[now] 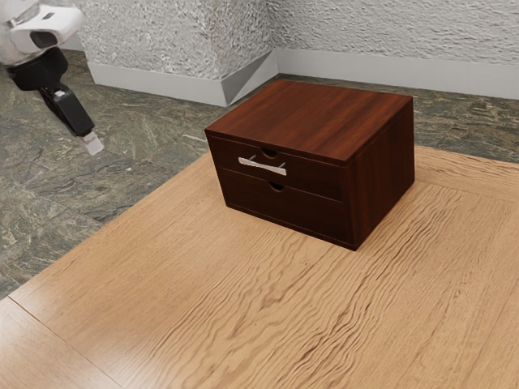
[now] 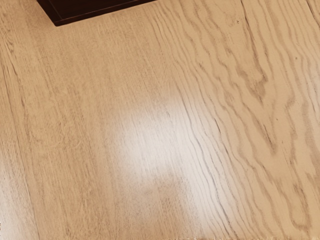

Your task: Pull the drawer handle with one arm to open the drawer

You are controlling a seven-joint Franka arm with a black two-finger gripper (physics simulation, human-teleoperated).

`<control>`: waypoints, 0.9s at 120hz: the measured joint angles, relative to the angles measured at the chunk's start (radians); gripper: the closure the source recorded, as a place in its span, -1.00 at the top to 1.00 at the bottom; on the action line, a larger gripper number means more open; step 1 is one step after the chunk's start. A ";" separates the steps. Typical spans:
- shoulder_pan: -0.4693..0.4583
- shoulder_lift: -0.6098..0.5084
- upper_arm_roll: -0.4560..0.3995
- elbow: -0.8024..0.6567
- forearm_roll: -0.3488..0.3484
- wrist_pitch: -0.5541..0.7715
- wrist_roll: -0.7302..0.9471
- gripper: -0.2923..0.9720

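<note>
A dark wooden cabinet (image 1: 316, 158) with two drawers stands on the light wooden table (image 1: 243, 308). The upper drawer front (image 1: 280, 168) carries a slim silver handle (image 1: 262, 166) and sits flush with the cabinet face; the lower drawer front (image 1: 284, 203) sits flush too. My gripper (image 1: 92, 144) hangs in the air at the exterior view's upper left, well away from the handle and tilted down toward the exterior view's right. In the wrist view a dark corner of the cabinet (image 2: 85, 10) lies ahead of the hand, above bare table wood (image 2: 165, 140).
Off the table's left edge in the exterior view lies a dark stone floor (image 1: 97, 186). A rough grey wall with a pale baseboard (image 1: 186, 49) runs behind the cabinet. Broad bare tabletop spreads in front of the drawers.
</note>
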 joint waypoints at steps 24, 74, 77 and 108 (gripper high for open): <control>0.006 0.053 -0.005 0.009 -0.006 0.004 0.135 0.54; -0.022 0.162 -0.040 0.006 0.081 0.086 0.762 0.53; -0.006 0.165 -0.063 0.002 0.085 0.099 0.791 0.53; 0.092 0.128 -0.248 -0.089 0.176 0.260 1.024 0.54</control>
